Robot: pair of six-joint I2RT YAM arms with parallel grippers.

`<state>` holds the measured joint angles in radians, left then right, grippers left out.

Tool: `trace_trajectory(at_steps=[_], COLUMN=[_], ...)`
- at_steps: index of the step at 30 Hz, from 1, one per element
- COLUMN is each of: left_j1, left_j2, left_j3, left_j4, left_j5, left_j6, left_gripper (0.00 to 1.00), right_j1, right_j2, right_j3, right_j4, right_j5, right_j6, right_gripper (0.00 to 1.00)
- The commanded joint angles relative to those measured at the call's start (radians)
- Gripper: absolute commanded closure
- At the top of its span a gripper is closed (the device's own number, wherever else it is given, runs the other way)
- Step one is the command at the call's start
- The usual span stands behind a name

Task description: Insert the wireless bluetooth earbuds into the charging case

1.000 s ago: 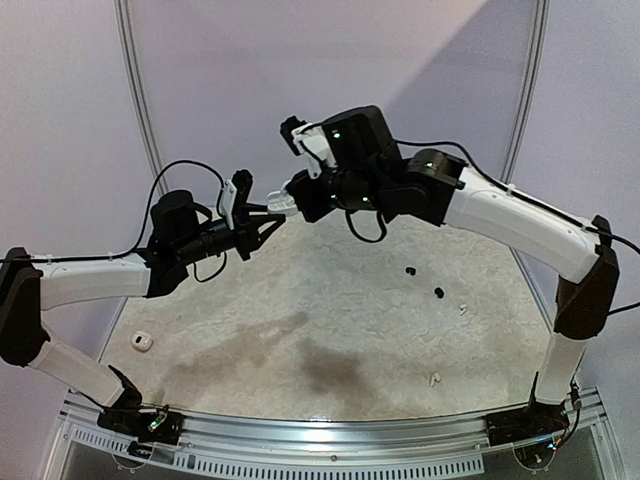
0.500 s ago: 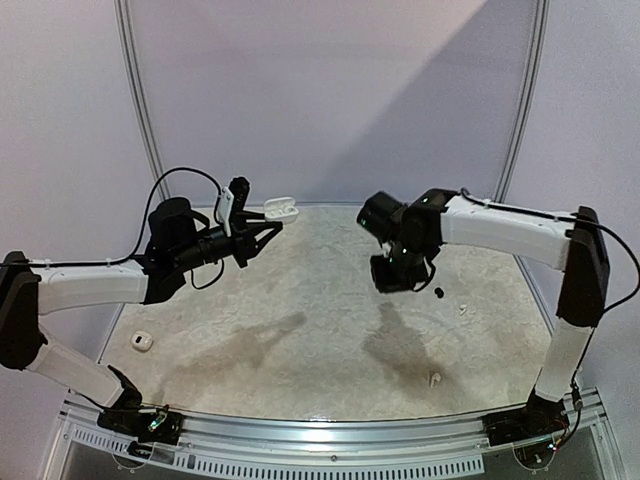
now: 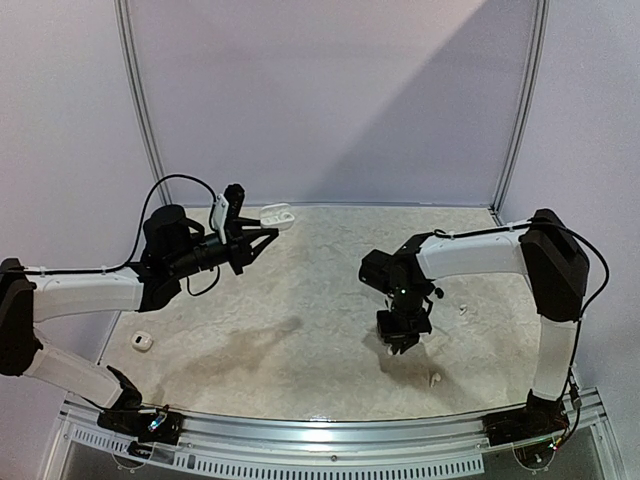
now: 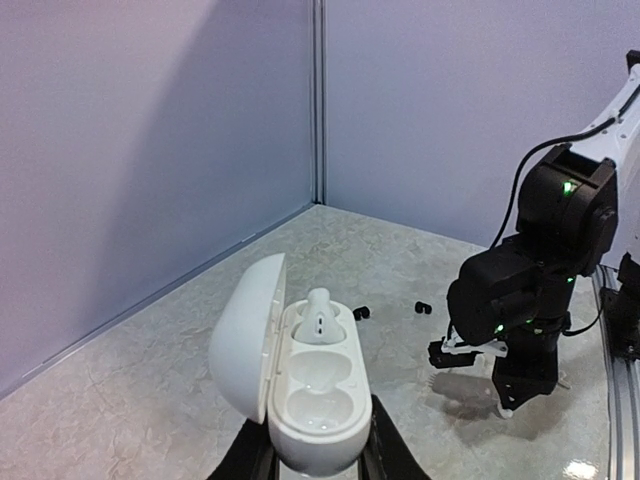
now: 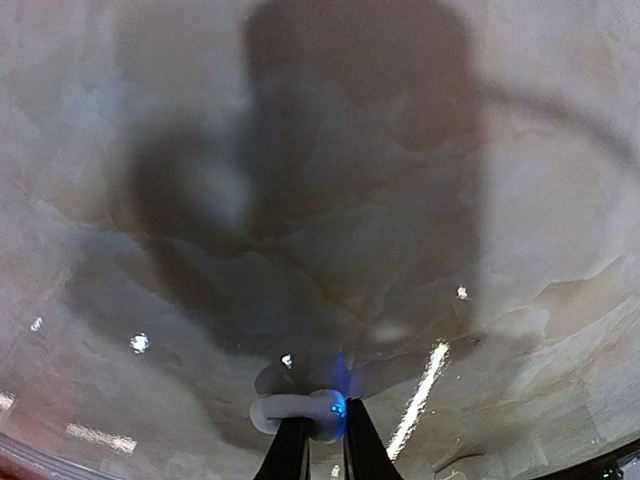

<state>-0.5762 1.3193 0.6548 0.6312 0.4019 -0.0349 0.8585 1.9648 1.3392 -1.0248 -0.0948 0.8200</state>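
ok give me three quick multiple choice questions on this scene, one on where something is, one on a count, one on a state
1. Where is the open charging case?
A) flat on the table
B) leaning against the back wall
C) held up in the left gripper

2. How many earbuds sit in that case?
A) one
B) two
C) none

3. The right gripper is:
A) wide open
B) shut on a white earbud
C) shut on nothing

Answers:
1 C, the left wrist view shows that gripper's fingers on either side of the case's base, clear of the table.
2 A, one seated earbud fills the far slot and the near slot is bare.
3 B, the right wrist view shows the fingers pinched on the white earbud.
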Motion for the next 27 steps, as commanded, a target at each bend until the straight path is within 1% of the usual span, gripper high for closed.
trace_trajectory(at_steps=[1,5,9,13,17,21,24,27], left_j1=[-0.017,-0.019,-0.019,-0.019,-0.019,-0.019,-0.019,-0.019], left_j2=[-0.013,-0.012,-0.012,-0.010,-0.013,-0.015,-0.013,-0.010], left_j3=[-0.008,-0.004,-0.004,-0.004,-0.004,-0.007,-0.007,-0.005], left_j4=[0.016,0.018,0.015,0.012,0.012,0.007,0.006,0.005], left_j5=[0.003,0.003,0.003,0.006,0.003,0.003,0.006,0.010], left_j6=[0.010,0.018,0.023,0.023,0.025,0.029,0.027,0.026], left_gripper=[1.00,1.00,1.00,1.00,1.00,1.00,1.00,1.00], right_j1=[0.004,0.015,0.029,0.034,0.046,0.101,0.147,0.179], right_j2=[0.020,0.011,-0.001,-0.016,-0.015,-0.013,-0.004,0.001], right_j3=[-0.013,-0.015,-0.015,-0.009,-0.026,-0.052,-0.081,-0.127], right_j4=[0.036,0.021,0.000,-0.023,-0.049,-0.046,-0.042,-0.003], right_j5=[-0.051,-0.081,-0.119,-0.141,-0.101,-0.059,-0.056,-0.087], right_j6=[0.021,0.018,0.017,0.009,0.017,0.051,0.079,0.104], right_gripper=[0.89,0.75,0.69,0.68,0.69,0.69,0.66,0.63])
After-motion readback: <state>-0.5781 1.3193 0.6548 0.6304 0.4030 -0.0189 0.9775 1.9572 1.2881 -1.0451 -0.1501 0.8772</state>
